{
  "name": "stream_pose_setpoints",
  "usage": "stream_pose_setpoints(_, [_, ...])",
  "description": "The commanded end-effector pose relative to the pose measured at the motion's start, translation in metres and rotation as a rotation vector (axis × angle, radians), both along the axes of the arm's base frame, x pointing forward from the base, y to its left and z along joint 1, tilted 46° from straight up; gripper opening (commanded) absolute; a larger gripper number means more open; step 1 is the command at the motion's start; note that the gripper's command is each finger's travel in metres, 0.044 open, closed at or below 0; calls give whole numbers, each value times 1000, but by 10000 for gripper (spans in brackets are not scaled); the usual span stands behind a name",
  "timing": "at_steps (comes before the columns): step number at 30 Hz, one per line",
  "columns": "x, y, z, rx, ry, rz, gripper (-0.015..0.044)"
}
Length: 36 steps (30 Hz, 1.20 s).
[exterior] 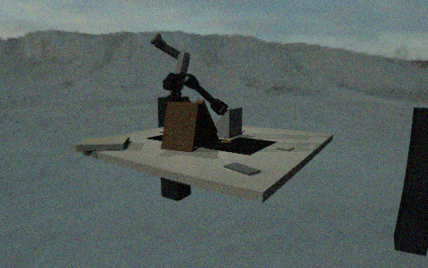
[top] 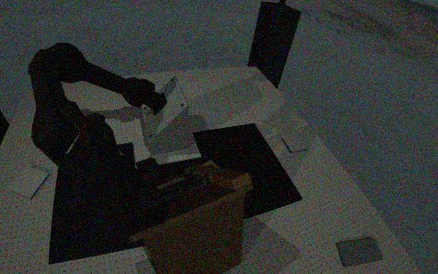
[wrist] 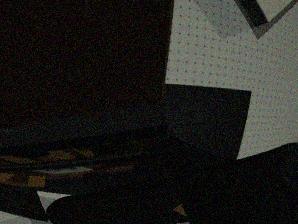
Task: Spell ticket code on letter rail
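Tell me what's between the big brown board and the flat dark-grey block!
Between the brown board and grey block, the top view shows a shadow on the pale counter.

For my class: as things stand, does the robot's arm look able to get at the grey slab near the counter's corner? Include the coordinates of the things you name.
Probably not directly: the orange-brown board [top: 198,234] [exterior: 180,126] stands between the arm [top: 48,110] [exterior: 175,82] and the slab [top: 360,252] [exterior: 243,168]. It would likely have to go around.

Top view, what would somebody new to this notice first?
Probably the orange-brown slanted board, standing at the near edge of a black mat. Next, likely the dark arm at the left, bending over toward a pale angular block behind the mat.
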<state>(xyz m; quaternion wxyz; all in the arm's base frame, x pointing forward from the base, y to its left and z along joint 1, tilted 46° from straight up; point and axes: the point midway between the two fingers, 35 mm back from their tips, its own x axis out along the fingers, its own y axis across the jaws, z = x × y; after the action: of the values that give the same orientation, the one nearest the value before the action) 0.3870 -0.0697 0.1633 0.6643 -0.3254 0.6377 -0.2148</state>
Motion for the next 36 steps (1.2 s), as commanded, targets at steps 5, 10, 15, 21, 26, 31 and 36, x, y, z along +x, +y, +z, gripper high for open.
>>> stream_pose_setpoints(5, [-2,2,-3,-3,-2,-2,0])
stream_pose_setpoints(10, [-3,3,-4,-3,-2,-2,0])
stream_pose_setpoints(15, [-3,4,-6,-3,-2,-2,0])
stream_pose_setpoints(21, [-4,5,-8,-3,-2,-2,0])
stream_pose_setpoints(26, [-4,6,-9,-3,-2,-2,0])
stream_pose_setpoints(31, [-4,7,-11,-2,-2,-2,0])
stream_pose_setpoints(36, [-4,8,-12,-2,-2,-2,0])
